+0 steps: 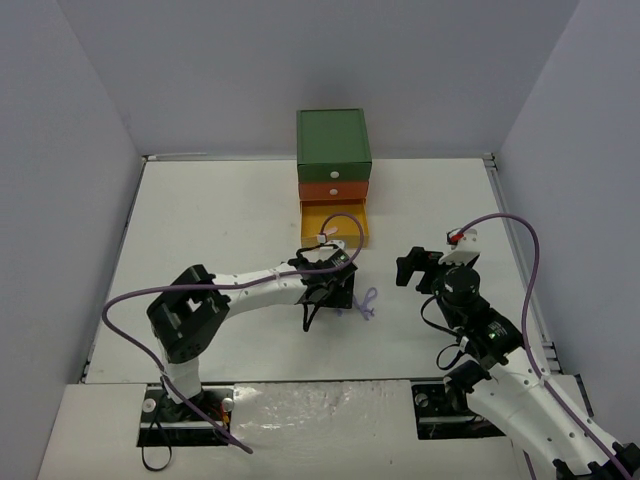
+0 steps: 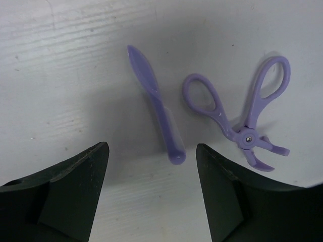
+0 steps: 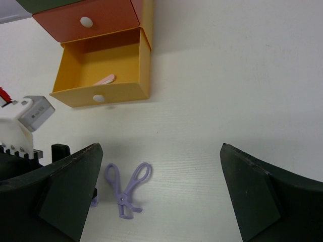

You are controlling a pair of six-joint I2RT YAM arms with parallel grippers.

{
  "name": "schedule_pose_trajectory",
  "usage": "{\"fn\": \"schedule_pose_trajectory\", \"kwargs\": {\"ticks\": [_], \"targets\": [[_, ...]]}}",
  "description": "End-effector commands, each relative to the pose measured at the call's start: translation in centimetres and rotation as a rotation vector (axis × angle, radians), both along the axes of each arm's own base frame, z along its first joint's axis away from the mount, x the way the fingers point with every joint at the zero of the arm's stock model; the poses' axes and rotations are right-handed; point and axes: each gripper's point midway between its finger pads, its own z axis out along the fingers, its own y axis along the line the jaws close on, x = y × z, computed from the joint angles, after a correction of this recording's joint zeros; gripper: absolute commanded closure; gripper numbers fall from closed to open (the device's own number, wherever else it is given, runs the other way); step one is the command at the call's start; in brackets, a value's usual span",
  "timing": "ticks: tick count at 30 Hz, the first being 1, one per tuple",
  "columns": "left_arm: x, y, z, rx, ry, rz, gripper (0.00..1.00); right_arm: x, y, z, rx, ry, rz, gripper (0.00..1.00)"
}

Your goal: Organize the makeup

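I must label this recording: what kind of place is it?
Probably a robot test cell, not a home: bare grey walls enclose a white table and two robot arms.

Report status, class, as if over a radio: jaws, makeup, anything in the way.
Left jaws open, straddling the lilac stick. Right jaws open, empty. Lilac clip lies beside the stick, not touching. Yellow drawer open; nothing seen blocking.

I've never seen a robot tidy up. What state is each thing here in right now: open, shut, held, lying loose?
yellow drawer: pulled open, pale pink stick inside.
orange drawer: shut.
lilac stick: lying flat between the left jaws, untouched.
lilac scissor-shaped tool: lying loose, handles spread.
left jaws: open.
right jaws: open, empty.
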Motion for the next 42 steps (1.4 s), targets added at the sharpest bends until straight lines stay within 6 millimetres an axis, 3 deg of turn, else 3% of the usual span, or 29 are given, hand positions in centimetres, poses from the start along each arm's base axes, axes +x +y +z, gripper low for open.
{"fn": "schedule_pose_trajectory", "kwargs": {"ticks": [1,10,14,20,25,29,33,37,39,42], "targets": [[0.8,-1.7,1.6,-0.056,-0.011,0.033,0.38,0.4,0.2,1.4,0.034,-0.047,-0.004,0.0],[0.7,-0.8,-0.3,0.046,0.019,0.021,0.57,0.5,0.2,1.2,0.027,-0.04,-0.005,0.0],[0.3,-0.1,-1.1,0.104,0.033,0.006,0.74,0.4,0.1,1.2,0.031,-0.045,-0.005,0.0],[0.1,1.1,-0.6,0.127,0.018,-0.001,0.99,0.4,0.2,1.0,0.029,-0.037,-0.004,0.0],[0.5,1.4,0.9,0.132,-0.029,-0.037,1.0,0.5,0.2,0.9,0.029,-0.034,-0.003,0.0],[1.1,1.0,3.2,0.103,-0.088,-0.086,1.0,0.4,0.2,1.2,0.033,-0.044,-0.003,0.0],[2.9,1.6,6.8,0.136,-0.217,-0.155,1.0,0.2,0.1,1.7,0.042,-0.059,-0.001,0.0],[6.4,2.4,10.8,0.175,-0.349,-0.241,1.0,0.2,0.2,1.9,0.046,-0.062,0.005,0.0],[9.0,3.4,12.3,0.198,-0.404,-0.259,1.0,0.2,0.2,1.8,0.047,-0.061,0.005,0.0],[13.1,3.5,14.4,0.256,-0.522,-0.364,1.0,0.2,0.3,1.6,0.046,-0.057,0.007,0.0]]}}
